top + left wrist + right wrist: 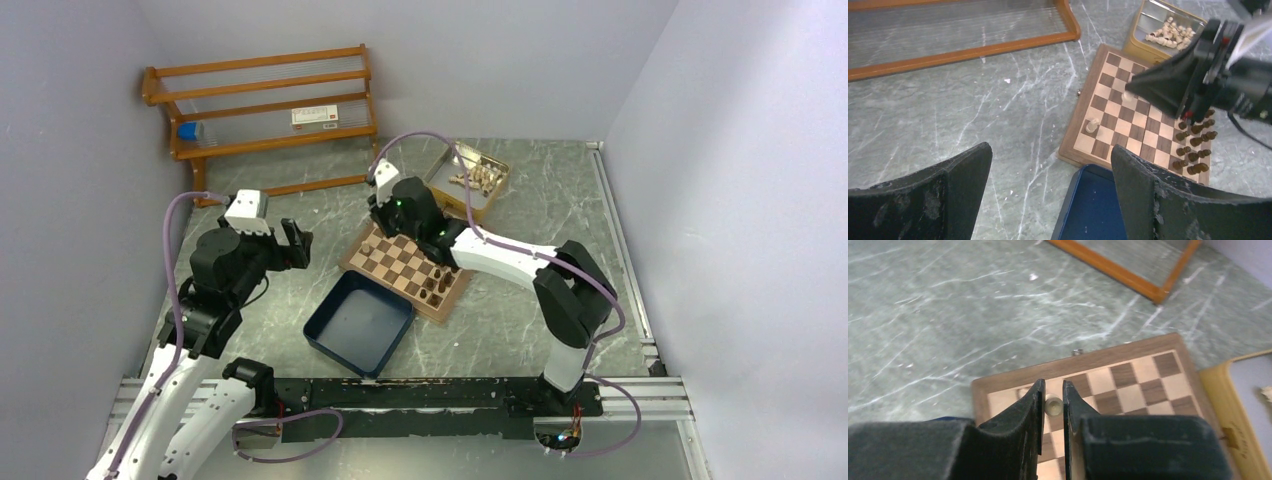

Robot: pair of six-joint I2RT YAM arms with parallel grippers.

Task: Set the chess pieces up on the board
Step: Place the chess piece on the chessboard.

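Pinches a light tan piece (1052,406) by its rounded head in the right tool (1052,390), closed tight on it, over the chessboard (1135,385) close to the edge facing the wooden rack (973,52). Cannot tell whether the base touches a square yet. Shows one more light piece (1092,125) upright on a square near that same edge, and dark pieces (1195,150) ranked along the opposite edge, toward the near right of the bench (948,100). Shows the other light pieces (1170,32) heaped in the metal tin (1151,20), just beyond the board's far corner. Holds the left tool (1048,195) spread wide and empty above the bench, left of the board and near the navy tray (1088,215).

Looks light, hard and stiff: small turned wood, smooth enough to slide out of a loose pinch, tall enough on a narrow base to topple if nudged or set down askew. Seems unlikely to break under a modest squeeze. Suits a grip from straight above, at the head or the neck just under it, firm rather than crushing. Calls for a level set-down in the middle of a square, then a clean parting of the tool, clear of the neighbouring piece.
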